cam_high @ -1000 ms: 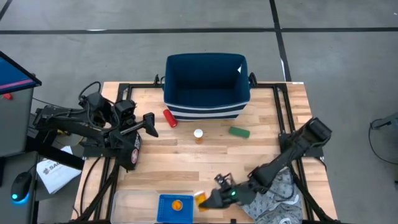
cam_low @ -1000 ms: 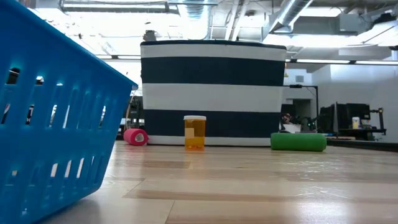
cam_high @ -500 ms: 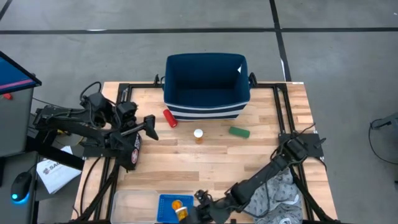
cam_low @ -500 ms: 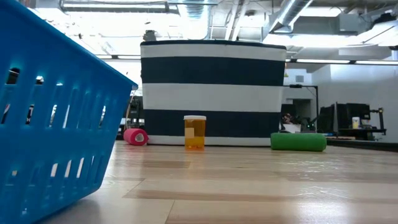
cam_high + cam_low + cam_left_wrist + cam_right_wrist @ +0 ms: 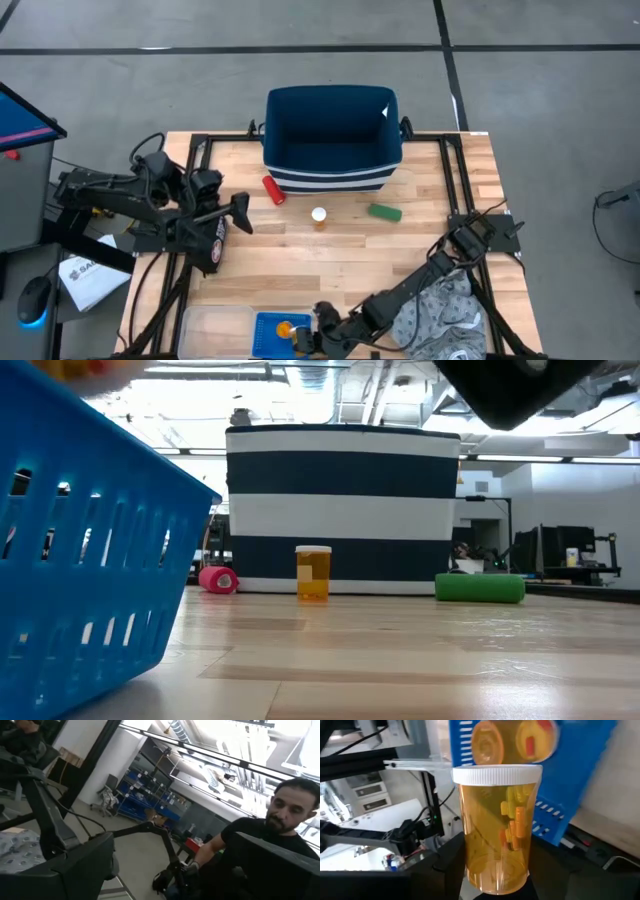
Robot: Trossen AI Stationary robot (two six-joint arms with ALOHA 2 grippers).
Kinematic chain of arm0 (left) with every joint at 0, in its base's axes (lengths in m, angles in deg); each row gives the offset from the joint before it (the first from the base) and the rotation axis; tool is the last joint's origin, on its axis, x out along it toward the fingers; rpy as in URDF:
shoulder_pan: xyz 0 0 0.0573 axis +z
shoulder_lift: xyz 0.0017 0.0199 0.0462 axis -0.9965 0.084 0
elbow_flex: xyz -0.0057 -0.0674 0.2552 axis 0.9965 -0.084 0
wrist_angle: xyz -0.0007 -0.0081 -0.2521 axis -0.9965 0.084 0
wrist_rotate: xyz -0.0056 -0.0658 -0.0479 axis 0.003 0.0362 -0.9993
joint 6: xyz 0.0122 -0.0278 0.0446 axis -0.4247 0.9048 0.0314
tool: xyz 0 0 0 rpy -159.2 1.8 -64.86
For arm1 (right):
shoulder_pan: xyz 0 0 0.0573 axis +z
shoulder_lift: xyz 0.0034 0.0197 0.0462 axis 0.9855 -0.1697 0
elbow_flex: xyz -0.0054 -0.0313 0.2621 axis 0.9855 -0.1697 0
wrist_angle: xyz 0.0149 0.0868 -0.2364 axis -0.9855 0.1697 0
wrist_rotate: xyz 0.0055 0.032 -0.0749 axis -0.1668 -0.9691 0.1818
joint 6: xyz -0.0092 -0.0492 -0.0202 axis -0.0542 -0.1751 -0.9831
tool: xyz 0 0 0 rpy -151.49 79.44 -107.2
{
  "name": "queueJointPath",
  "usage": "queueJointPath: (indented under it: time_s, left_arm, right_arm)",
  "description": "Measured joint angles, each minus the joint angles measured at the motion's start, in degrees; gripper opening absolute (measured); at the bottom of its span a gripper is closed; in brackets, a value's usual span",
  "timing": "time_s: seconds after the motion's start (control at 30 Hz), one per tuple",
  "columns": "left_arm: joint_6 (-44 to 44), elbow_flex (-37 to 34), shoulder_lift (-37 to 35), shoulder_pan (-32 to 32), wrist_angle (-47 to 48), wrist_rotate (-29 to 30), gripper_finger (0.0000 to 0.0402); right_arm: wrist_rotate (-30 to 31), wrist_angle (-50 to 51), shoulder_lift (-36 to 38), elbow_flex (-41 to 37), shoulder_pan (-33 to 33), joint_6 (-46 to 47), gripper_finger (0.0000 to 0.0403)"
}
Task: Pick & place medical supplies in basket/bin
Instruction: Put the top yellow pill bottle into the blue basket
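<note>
right gripper (image 5: 305,343) grips a pill bottle (image 5: 496,827) over the blue basket's (image 5: 268,326) rim.

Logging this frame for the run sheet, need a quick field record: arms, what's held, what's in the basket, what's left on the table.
right gripper: over the blue basket, shut on a white-capped orange pill bottle
left gripper: waiting at table's left side, open, empty
in basket: one orange bottle
left on table: red cylinder, white-capped bottle, green piece
navy striped tub: table's far edge
</note>
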Motion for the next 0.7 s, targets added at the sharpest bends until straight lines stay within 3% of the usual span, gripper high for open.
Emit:
queueJointPath:
  time_s: [0.5, 0.7]
  left_arm:
    - [0.0, 0.0, 0.0, -2.6, 0.0, 0.3, 0.0400]
    - [0.0, 0.0, 0.0, -2.6, 0.0, 0.3, 0.0400]
  right_arm:
    - [-2.1, 6.4, 0.2, 0.0, -2.5, 0.0, 0.0222]
    - [-3.5, 4.5, 0.2, 0.0, -3.1, -2.0, 0.0252]
